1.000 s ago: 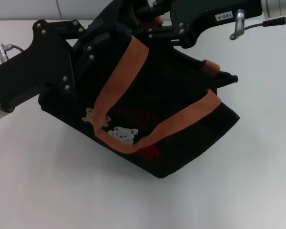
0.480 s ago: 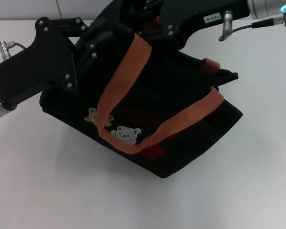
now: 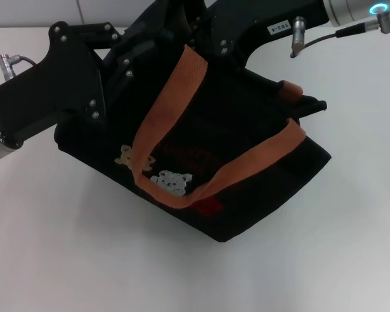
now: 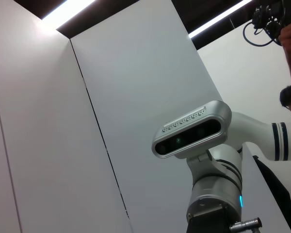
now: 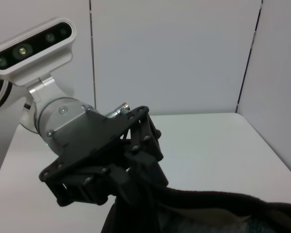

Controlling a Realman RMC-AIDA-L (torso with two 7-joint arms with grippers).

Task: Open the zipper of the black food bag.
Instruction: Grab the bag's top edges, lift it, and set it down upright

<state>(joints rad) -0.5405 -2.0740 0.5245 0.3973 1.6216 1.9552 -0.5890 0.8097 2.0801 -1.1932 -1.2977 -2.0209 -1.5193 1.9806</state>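
1. Head view: the black food bag (image 3: pixel 201 162) fills the middle of the frame, tilted, on a white table (image 3: pixel 65 260). Its bear patches and red label face the camera, and one orange-brown handle loops across its front. The left hand (image 3: pixel 127 55) comes in from the upper left, its black body lying against the bag's upper left corner. The right hand (image 3: pixel 192 29) reaches in from the upper right and meets the bag's top edge at the top centre of the frame. Both hands sit close together there, at the bag's far rim. Black fabric and black metal merge, but the left hand is pinching the bag; I cannot tell whether the right hand is spread or pinching. The zipper cannot be made out.

2. Left wrist view: only white wall panels and the robot's right wrist camera (image 4: pixel 191 131), right of centre, show; no bag, no hand.

3. Right wrist view: the left hand (image 5: pixel 128 187) sits in the lower left, its black linkage pressed down into the bag's dark rim (image 5: pixel 208 204) along the bottom edge. Its fingertips are buried in fabric.
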